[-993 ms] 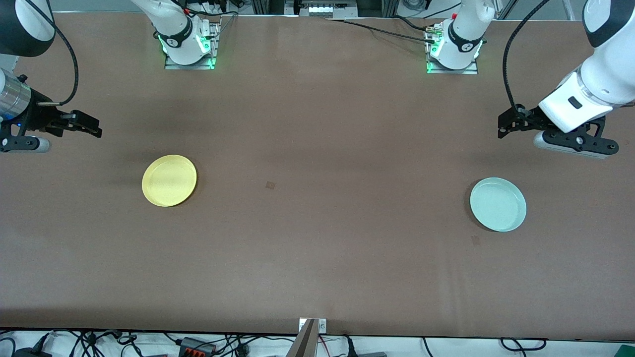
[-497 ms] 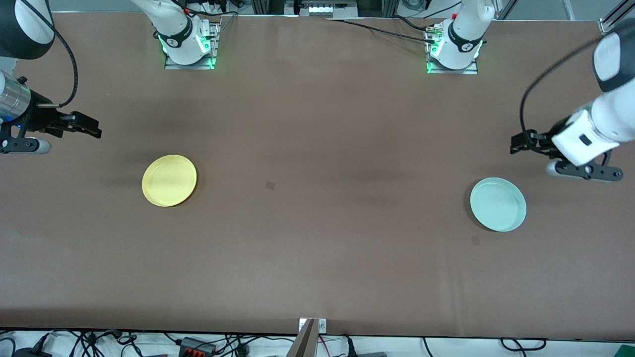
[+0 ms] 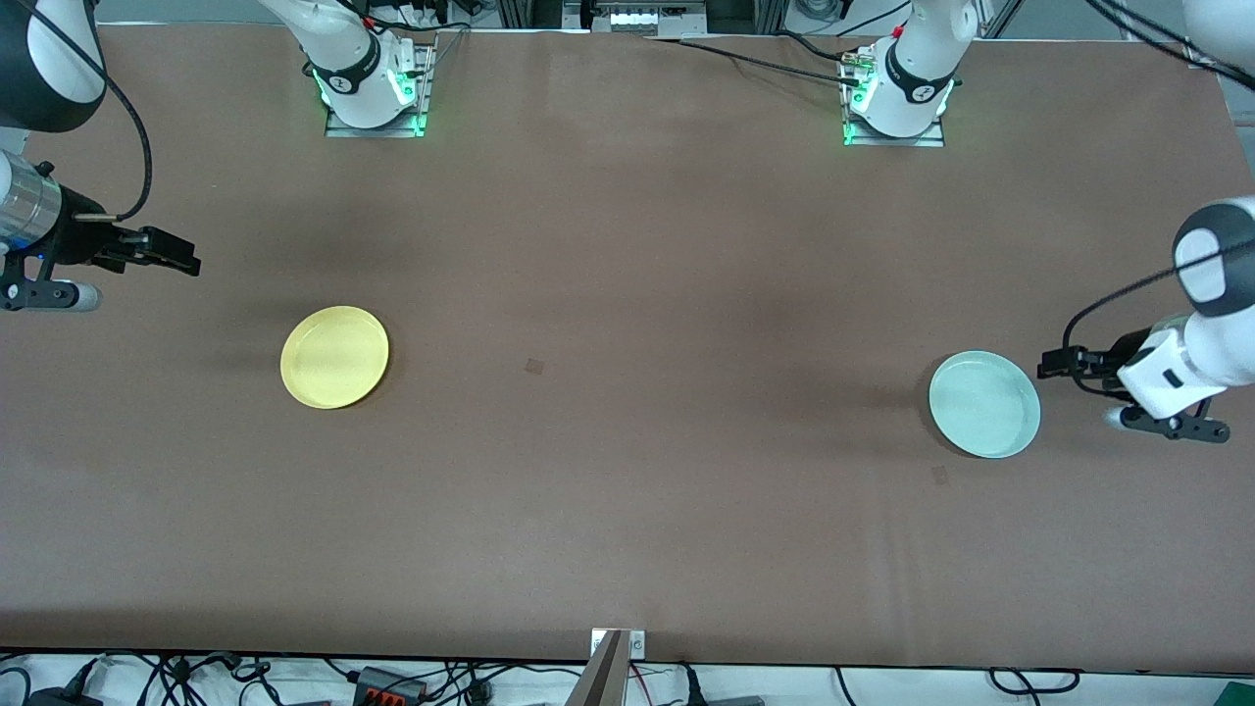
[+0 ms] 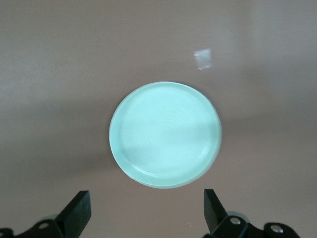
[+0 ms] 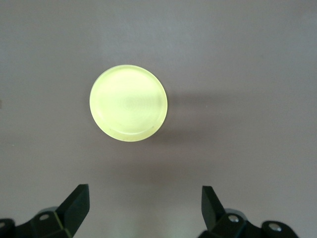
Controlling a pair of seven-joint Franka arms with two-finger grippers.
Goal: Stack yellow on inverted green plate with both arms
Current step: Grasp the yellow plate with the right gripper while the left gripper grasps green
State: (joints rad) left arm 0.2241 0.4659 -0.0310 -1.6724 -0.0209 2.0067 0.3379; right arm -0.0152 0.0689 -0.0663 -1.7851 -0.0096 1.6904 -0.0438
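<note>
The pale mint-green plate (image 3: pixel 984 404) lies rim up on the table toward the left arm's end; it also shows in the left wrist view (image 4: pixel 165 134). My left gripper (image 3: pixel 1051 365) is open and empty, raised above the table near the green plate, and its open jaws (image 4: pixel 146 210) frame bare table just off the plate. The yellow plate (image 3: pixel 334 356) lies rim up toward the right arm's end, also in the right wrist view (image 5: pixel 128 103). My right gripper (image 3: pixel 181 257) (image 5: pixel 143 206) is open and empty, raised off to the side of the yellow plate.
The brown table (image 3: pixel 627 294) carries a small dark mark (image 3: pixel 533 366) near its middle. The arm bases (image 3: pixel 371 88) stand along the table's back edge. Cables hang off the front edge (image 3: pixel 392 677).
My left arm has swung down and toward the front camera, bringing its gripper from well above the green plate to nearer it, still raised above the table. The right gripper has barely moved.
</note>
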